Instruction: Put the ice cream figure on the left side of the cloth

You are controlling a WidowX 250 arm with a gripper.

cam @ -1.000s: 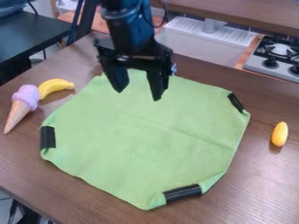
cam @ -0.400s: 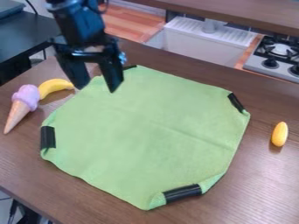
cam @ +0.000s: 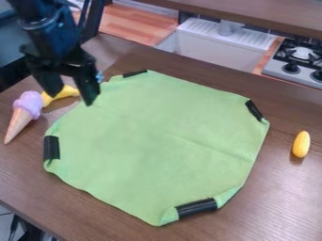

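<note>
The black gripper hangs open above the banana at the upper left, its two fingers apart with nothing held between them. Just left of and below it, the ice cream figure lies on the brown table, purple scoop toward the back and cone tip toward the front. A green cloth is spread over the middle of the table, black clips at its corners. The figure lies off the cloth, beyond its left edge.
A yellow banana touches or nearly touches the figure's scoop, partly behind the gripper. On the right of the table lies a small yellow corn-like piece. A white sink and a stove stand behind.
The gripper has travelled left from over the cloth's back part to above the banana, staying open. The figure, banana, cloth and corn-like piece have not moved.
</note>
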